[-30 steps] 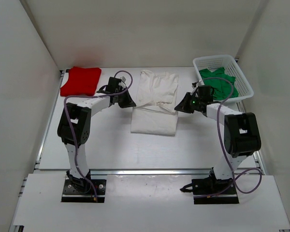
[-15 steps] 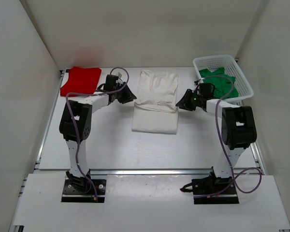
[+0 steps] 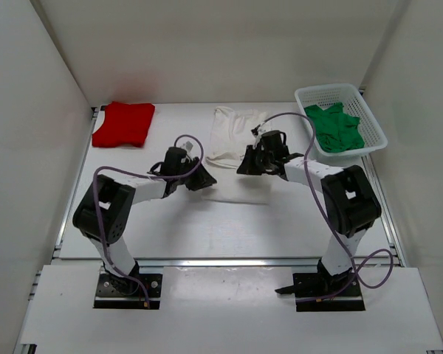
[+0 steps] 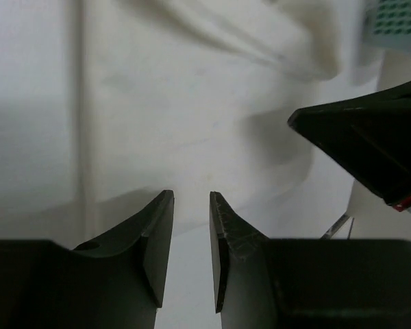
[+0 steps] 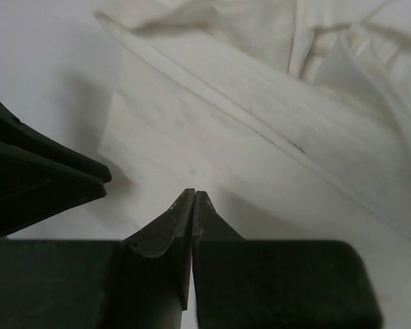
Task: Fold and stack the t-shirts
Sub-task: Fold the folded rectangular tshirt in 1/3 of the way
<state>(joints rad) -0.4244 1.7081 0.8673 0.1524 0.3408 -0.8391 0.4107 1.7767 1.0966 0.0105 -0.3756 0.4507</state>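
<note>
Since the earlier frame, swung inward onto the plain white cloth t-shirt [image 3: 229,136]. Jaws apart, empty, on left gripper [image 4: 192,195]; pressed closed on right gripper [image 5: 194,192], hold uncertain. T-shirt directly beneath both, long axis front to back; equally near.

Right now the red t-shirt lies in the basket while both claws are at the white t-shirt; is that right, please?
No: the top view shows the green t-shirt in the basket; the red t-shirt lies on the table. The rest stands.
</note>
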